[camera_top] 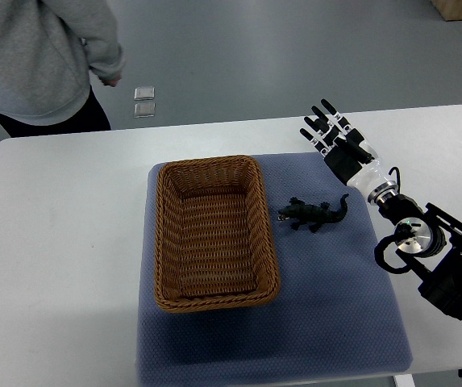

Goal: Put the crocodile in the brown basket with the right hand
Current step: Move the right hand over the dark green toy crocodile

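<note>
A white counter [61, 242] is seen from above, and much of its middle and right part is covered by a blue mat [327, 306]. At the far left edge of the counter a person in a grey sweatshirt [37, 56] is seen standing, with one hand [111, 79] held at the side. A brown wicker basket [162, 242] is set on the left half of the mat, long side running away from the robot, and nothing is seen inside it.

The right arm [440, 258] is brought in from the lower right edge and is stretched up along the right side of the mat. The right hand [339, 145] is held at the far right corner of the mat. Its fingers [329, 110] are spread and stretched out straight, pointed away from the robot, and nothing is held or touched by them.

The crocodile [315, 214] is laid on the mat just beside the right wall of the basket, between the basket and the right forearm. Its head is turned toward the basket and its tail is curled up toward the arm. It is placed nearer the robot than the hand and to the hand's left, clearly apart from the fingers.

Two small clear squares [144, 101] are seen on the grey floor beyond the counter.
</note>
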Controlling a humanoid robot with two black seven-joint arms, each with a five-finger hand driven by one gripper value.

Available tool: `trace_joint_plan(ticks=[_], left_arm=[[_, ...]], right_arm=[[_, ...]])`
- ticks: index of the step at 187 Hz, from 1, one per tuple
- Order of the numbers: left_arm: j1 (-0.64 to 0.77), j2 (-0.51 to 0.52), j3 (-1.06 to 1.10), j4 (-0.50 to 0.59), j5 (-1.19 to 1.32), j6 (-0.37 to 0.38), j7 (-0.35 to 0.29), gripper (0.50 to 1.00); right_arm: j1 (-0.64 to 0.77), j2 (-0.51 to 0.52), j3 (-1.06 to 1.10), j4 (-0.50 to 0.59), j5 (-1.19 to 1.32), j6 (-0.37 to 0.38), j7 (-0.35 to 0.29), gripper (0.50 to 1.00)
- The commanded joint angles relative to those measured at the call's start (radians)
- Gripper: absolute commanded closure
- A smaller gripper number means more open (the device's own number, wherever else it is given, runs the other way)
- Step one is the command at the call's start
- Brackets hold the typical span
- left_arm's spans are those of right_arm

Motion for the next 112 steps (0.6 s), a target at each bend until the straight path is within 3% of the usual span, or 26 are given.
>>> trace_joint_plan(ticks=[1, 62, 84, 112], left_arm=[[0.0, 0.0, -0.001, 0.0, 0.0, 0.0, 0.0, 0.5], [0.0, 0.0, 0.001, -0.002, 0.0, 0.008, -0.003, 0.5], [0.0, 0.0, 0.001, -0.002, 0.0, 0.0, -0.003, 0.5], [0.0, 0.0, 0.001, -0.014, 0.0, -0.001, -0.003, 0.5]], right_arm=[[0.001, -0.002, 0.0, 0.0, 0.0, -0.005, 0.001, 0.558], [0.043, -0.011, -0.012, 0.003, -0.041, 0.02, 0.001, 0.56], [0.106, -0.028, -0.037, 0.009, -0.195, 0.017, -0.005, 0.56], [0.232, -0.14, -0.186, 0.052, -0.448, 0.023, -0.03, 0.56]])
